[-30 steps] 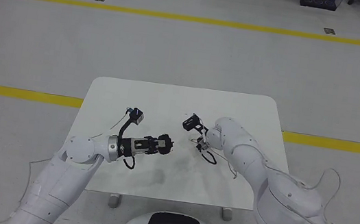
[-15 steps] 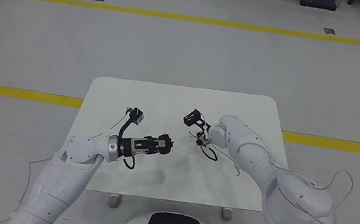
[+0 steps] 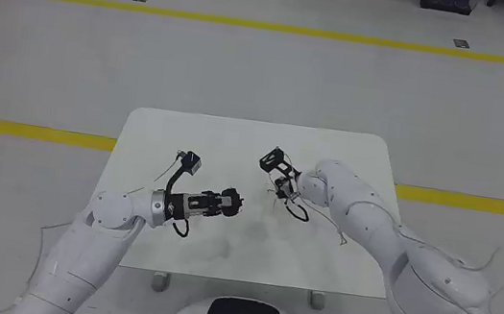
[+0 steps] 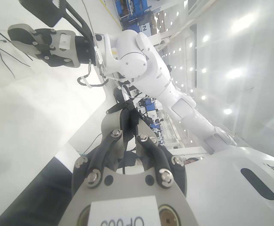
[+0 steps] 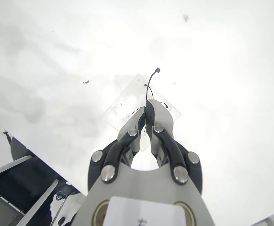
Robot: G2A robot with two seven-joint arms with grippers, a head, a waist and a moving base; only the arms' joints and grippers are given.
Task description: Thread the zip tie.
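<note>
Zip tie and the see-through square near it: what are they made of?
Zip tie: probably flexible plastic such as nylon, matte black; the thin strip bends in a curve. Square tray: likely clear acrylic or similar plastic, glossy; the table shows through.

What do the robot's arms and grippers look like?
The left arm and right arm have glossy white rounded shells and black wrists. The left gripper and right gripper are grey plates with black links, silver pins and a white label. A black cable loops at the right wrist.
</note>
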